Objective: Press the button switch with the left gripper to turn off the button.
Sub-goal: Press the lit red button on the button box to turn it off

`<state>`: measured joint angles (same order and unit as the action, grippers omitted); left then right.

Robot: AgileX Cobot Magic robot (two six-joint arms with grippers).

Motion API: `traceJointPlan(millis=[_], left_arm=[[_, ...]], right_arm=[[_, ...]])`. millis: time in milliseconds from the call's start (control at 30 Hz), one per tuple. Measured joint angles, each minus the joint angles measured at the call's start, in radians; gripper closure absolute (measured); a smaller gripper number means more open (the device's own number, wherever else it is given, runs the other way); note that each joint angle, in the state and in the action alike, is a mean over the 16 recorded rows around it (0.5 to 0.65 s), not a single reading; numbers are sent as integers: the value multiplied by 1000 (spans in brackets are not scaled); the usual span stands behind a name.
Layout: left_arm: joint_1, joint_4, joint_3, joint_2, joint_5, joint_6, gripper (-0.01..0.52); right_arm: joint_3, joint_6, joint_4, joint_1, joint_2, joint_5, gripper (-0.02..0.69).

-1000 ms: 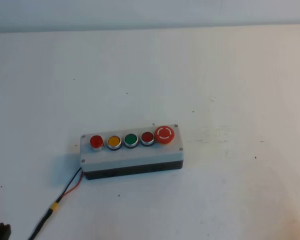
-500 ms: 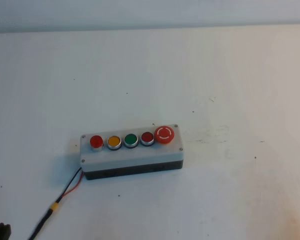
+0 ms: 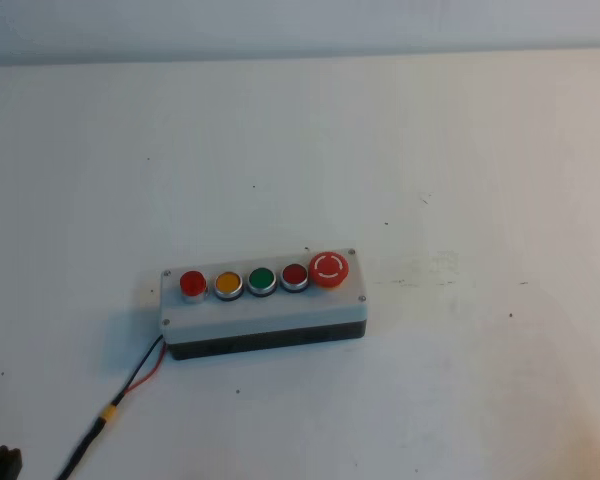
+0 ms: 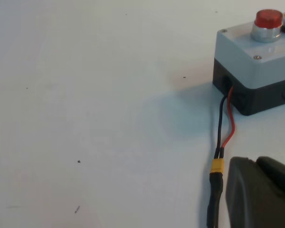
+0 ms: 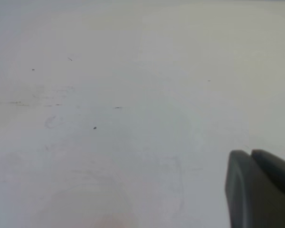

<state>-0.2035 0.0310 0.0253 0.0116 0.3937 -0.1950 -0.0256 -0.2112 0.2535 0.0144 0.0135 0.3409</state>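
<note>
The button switch (image 3: 193, 284) is a small bright-red button with a silver ring at the left end of a grey box (image 3: 265, 312), right beside a yellow button (image 3: 228, 284). In the left wrist view the button switch (image 4: 268, 19) shows at the top right on the box corner (image 4: 249, 52). My left gripper (image 4: 256, 161) sits low at the bottom right, well short of the box, its dark fingers pressed together and holding nothing. Only its tip (image 3: 2, 463) shows in the high view's bottom left corner. My right gripper (image 5: 251, 154) is shut over bare table.
Along the box after the yellow button come a green button (image 3: 262, 280), a darker red button (image 3: 295, 276) and a large red mushroom button (image 3: 329, 268). A black and red wire with a yellow connector (image 4: 217, 166) runs from the box's left end toward my left gripper.
</note>
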Motion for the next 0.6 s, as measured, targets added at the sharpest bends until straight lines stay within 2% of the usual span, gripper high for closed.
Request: traceJointPlan(millis=[600], left_arm=[[0,0,0,0,0,0,516]], right_arm=[[0,0,0,0,0,0,681]])
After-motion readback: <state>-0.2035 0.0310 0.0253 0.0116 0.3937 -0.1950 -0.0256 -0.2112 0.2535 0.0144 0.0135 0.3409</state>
